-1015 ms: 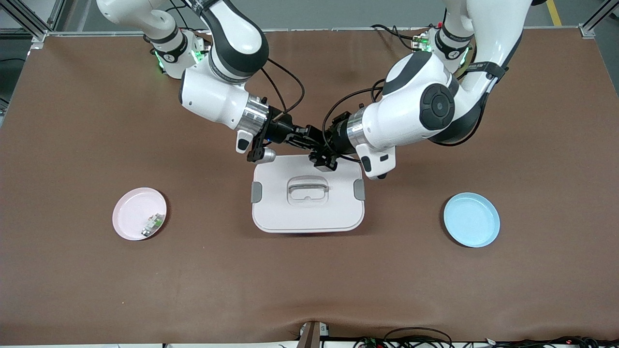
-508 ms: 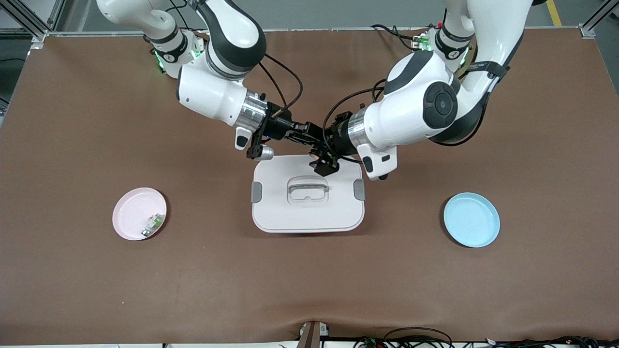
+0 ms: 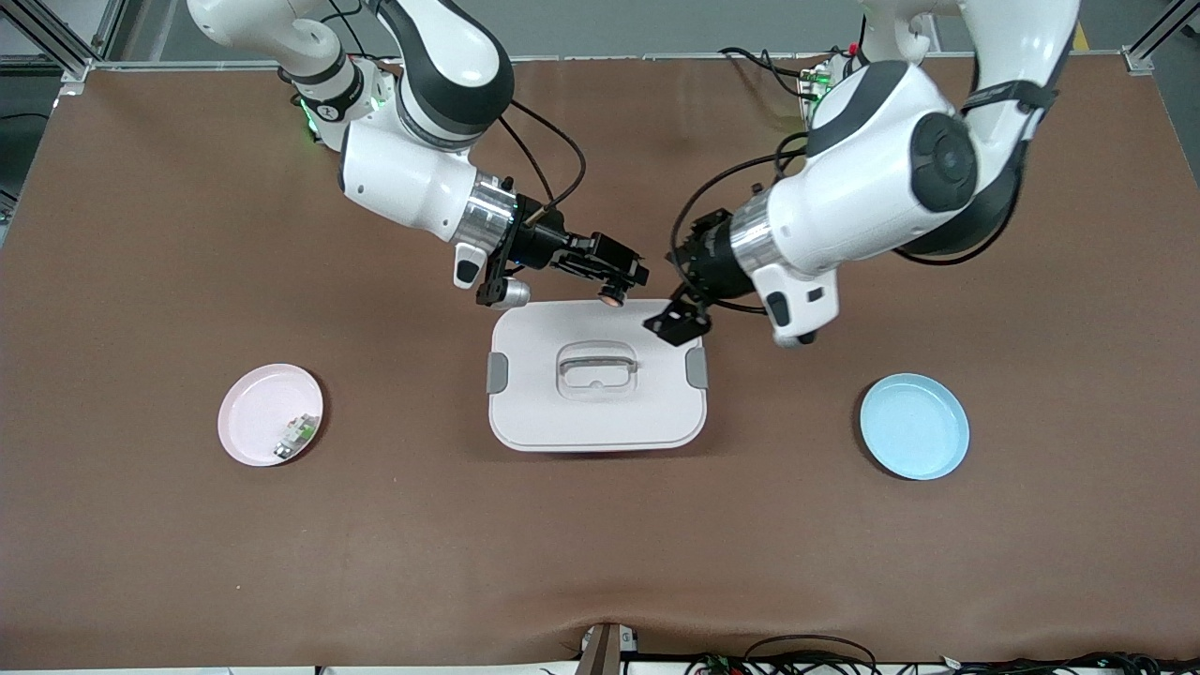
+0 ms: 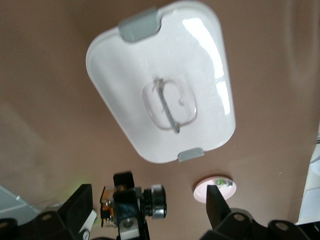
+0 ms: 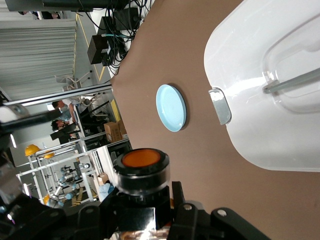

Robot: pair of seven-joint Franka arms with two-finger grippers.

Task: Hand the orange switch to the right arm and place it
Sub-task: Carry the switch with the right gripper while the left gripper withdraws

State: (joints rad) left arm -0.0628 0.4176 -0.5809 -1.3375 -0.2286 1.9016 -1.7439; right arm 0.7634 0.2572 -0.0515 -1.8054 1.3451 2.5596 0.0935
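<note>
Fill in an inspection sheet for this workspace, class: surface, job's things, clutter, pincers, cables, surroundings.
Surface: brown table, nothing spilled.
Job's things: orange switch in the right pincer, off the table; pink plate and blue plate toward opposite ends of the table.
Clutter: white lidded box between the plates; small white-and-green part on the pink plate.
Pincers: right pincer shut on the switch, over the box's edge; left pincer open, holding nothing, over the box's corner, apart from the switch.
Cables: black cables loop at both wrists.
Surroundings: metal framing at the table corners.
</note>
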